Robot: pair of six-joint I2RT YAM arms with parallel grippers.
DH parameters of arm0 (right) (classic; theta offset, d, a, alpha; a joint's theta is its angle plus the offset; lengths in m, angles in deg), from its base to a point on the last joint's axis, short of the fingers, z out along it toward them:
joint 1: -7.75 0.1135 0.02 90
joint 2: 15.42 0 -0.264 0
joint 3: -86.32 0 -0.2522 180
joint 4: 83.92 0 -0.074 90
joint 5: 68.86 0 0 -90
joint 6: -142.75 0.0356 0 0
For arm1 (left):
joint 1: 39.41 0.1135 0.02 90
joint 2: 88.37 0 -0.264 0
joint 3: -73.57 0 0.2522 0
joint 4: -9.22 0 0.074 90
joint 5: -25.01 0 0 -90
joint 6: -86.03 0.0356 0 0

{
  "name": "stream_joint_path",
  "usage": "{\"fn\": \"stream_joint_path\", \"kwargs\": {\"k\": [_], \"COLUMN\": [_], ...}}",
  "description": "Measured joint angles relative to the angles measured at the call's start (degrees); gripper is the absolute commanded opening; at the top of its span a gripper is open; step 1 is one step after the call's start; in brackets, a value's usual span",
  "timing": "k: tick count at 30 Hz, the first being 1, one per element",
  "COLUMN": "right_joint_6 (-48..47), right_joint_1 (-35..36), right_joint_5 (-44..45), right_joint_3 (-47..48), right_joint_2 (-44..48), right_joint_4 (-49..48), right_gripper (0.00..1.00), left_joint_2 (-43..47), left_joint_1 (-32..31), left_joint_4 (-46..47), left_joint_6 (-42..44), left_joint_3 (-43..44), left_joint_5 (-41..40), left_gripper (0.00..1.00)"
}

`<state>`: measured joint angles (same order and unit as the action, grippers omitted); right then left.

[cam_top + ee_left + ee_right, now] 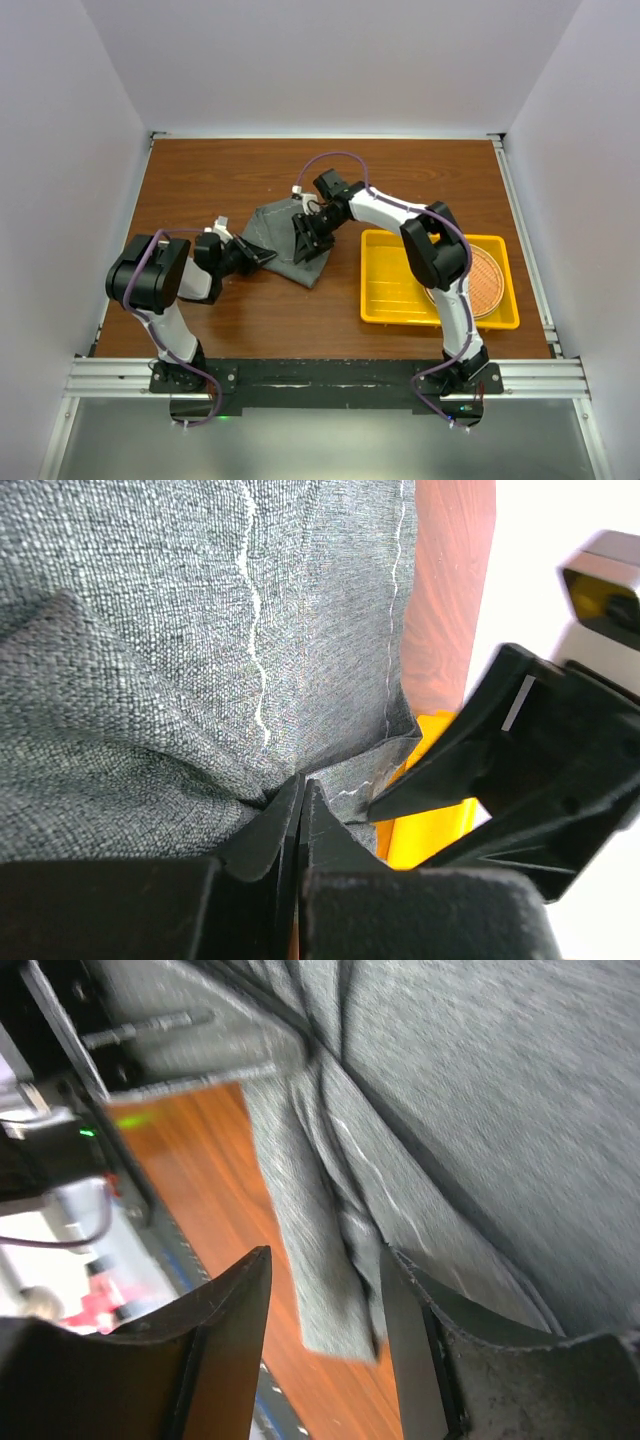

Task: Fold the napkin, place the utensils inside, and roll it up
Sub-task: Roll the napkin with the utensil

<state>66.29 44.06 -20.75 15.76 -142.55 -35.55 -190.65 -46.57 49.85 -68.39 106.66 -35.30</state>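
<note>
The yellow tray (385, 300) by the surface's (260, 315) right edge held a round mat (490, 283). Left claw (302, 785) clenched the napkin (280, 232); right claw (325, 1260) stood released over it.

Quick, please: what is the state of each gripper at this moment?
Left gripper: closed, pinching a fold of the napkin.
Right gripper: open; a strip of the napkin hangs between its jaws, not clamped.

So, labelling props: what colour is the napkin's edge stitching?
Whitish stitching on the dark grey napkin; left wrist view shows it best.
</note>
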Motion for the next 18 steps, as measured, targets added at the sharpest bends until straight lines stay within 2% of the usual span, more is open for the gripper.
{"fn": "stream_joint_path", "kwargs": {"k": [7,10,12,14,18], "right_joint_6": [-5.9,-6.8,-6.91,-6.91,-7.87], "right_joint_1": [0.48,1.6,2.75,3.98,6.82], "right_joint_5": [7.08,8.81,10.45,13.38,22.84], "right_joint_3": [-8.22,-11.13,-11.72,-11.74,-12.26], "right_joint_2": [6.82,6.75,7.1,7.63,10.84], "right_joint_4": [1.09,0.09,-0.96,-1.16,-1.11], "right_gripper": [0.46,0.37,0.34,0.37,0.54], "left_joint_2": [-0.04,-0.07,-0.09,-0.09,-0.33], "left_joint_1": [0.0,0.0,0.0,0.0,0.0], "left_joint_4": [-3.91,-6.32,-8.04,-10.36,-16.04], "left_joint_6": [-0.57,-0.57,-0.55,-0.48,0.83], "left_joint_3": [2.19,3.45,4.35,5.46,8.31], "left_joint_5": [0.61,1.14,1.55,1.97,2.93], "left_gripper": [0.0,0.0,0.0,0.0,0.0]}}
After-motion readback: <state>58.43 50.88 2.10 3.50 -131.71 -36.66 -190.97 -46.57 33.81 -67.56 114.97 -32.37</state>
